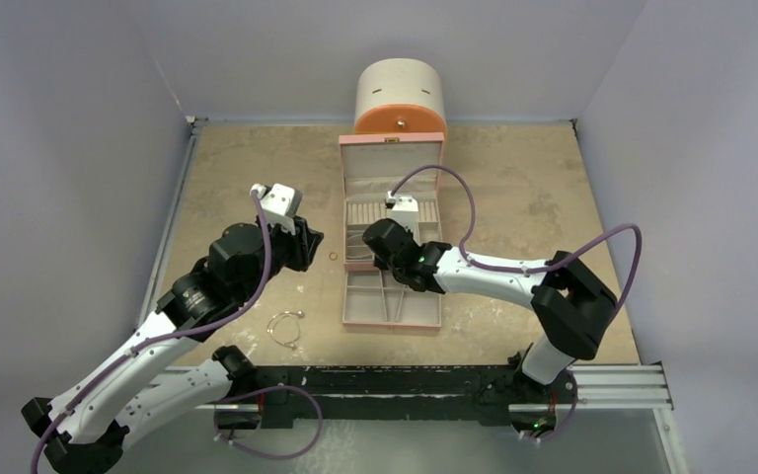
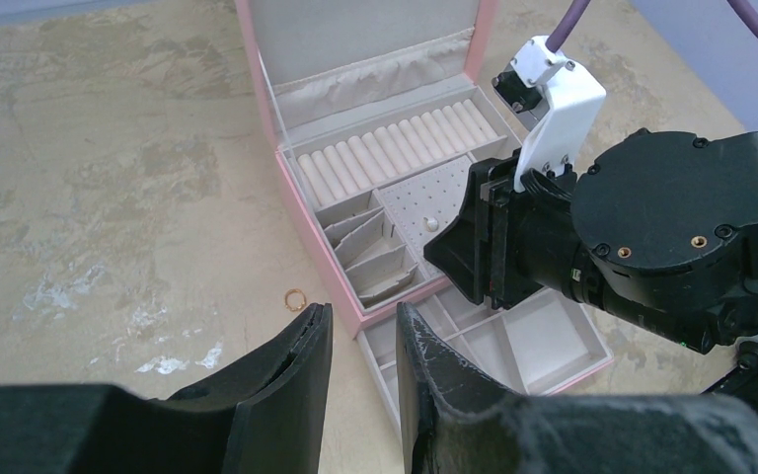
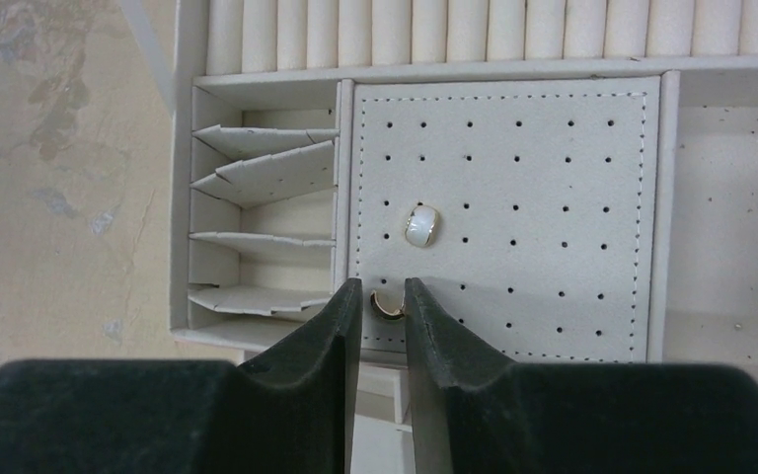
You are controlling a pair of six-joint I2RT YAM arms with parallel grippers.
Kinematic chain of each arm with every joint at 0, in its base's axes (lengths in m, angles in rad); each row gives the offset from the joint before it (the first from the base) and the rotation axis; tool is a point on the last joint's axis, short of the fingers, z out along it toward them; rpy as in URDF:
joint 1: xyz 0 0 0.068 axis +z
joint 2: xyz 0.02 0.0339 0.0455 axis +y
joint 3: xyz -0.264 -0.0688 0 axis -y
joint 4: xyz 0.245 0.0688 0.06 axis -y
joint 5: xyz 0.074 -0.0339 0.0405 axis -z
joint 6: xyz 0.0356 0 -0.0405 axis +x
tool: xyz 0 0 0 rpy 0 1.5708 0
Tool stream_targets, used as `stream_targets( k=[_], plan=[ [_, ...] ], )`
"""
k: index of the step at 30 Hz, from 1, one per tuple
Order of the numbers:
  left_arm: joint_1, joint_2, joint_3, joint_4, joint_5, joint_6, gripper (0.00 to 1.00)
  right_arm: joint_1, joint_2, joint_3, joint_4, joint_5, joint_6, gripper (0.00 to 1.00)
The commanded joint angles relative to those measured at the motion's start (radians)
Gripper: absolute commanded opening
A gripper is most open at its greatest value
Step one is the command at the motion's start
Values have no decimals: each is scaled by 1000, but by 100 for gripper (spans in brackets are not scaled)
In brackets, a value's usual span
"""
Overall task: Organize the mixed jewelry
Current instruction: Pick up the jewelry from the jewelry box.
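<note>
right gripper [image 3: 383, 288] has its jaws either side of a tiny gold-rimmed stud [image 3: 387, 304] on the perforated earring pad [image 3: 553, 197] in the pink jewelry box [image 2: 308, 237]. It's nearly pinched, but I can't tell if it's actually clamped. I'd guess it's featherweight, hard and slick, so squeeze square across the rim or it'll squirt out. Left gripper [image 2: 363, 316] is slack and empty, near the coppery ring [image 2: 295, 299] on the table [image 2: 109, 197]; the springy-looking wire bangle [image 1: 284, 328] lies well apart
</note>
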Motion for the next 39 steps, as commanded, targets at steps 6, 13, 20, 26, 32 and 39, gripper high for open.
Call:
stream_targets(
  k=[6,13,20,26,32,39],
  plan=[
    [3,-10,0,37,-11,0,30,5,-2,-1,-55,-5,-4,11],
    [3,-8,0,36,-11,1,30,5,-35,-3,-34,-7,-19,0],
    [5,-6,-1,36,-16,1,30,4,-70,0,-16,-8,-38,0],
    [4,-7,-1,36,-16,0,30,5,-119,-2,9,-13,-57,0],
    [4,-4,-2,36,-15,1,30,5,-182,-16,57,-49,-99,0],
    [3,-5,-6,44,-1,1,30,5,-320,-131,268,-314,-300,0]
  ],
)
